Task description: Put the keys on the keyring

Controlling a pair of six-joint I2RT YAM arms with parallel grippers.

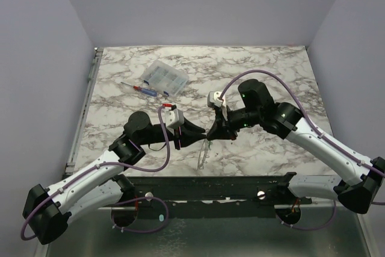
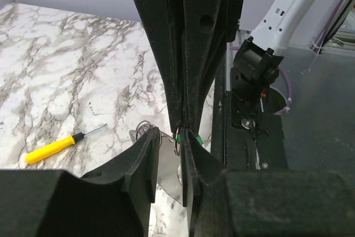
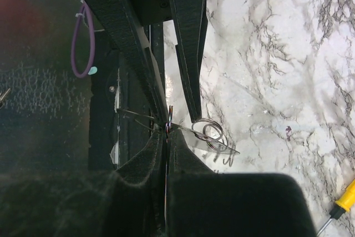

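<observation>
Close to the middle of the near edge of the marbled counter point(image 1: 271, 70), the two black grippers meet tip to tip. The left gripper point(image 2: 170, 137) is partly released: its fingers point(image 2: 145, 165) stand apart with a narrow gap between them. The right gripper point(image 3: 167, 135) is clenched, its fingers pressed flat together, and its tips reach into that gap.

The tiny bright green-headed key point(image 2: 182, 136) sits right at those tips, against the inner face of one left finger. The right gripper holds it. Only the left wrist view shows this key.

The thin pale grey wire keyring point(image 1: 203, 154) appears from above as a slim strip just below the meeting tips, toward the near edge. The right wrist view shows more of it, a fine wire crossing exactly where the right fingers pinch. Whether it is gripped there is unclear. That view also shows a small coiled metal ring point(image 3: 211, 131) just beside the tips.

A short yellow-handled screwdriver point(image 2: 55, 148) lies flat on the counter, apart from the grippers, and is seen only by the wrist cameras.

Farther back, toward the far left corner, a red-and-blue-handled screwdriver point(image 1: 143, 88) lies just beside a clear plastic compartment box point(image 1: 163, 77), both visible only from above
</observation>
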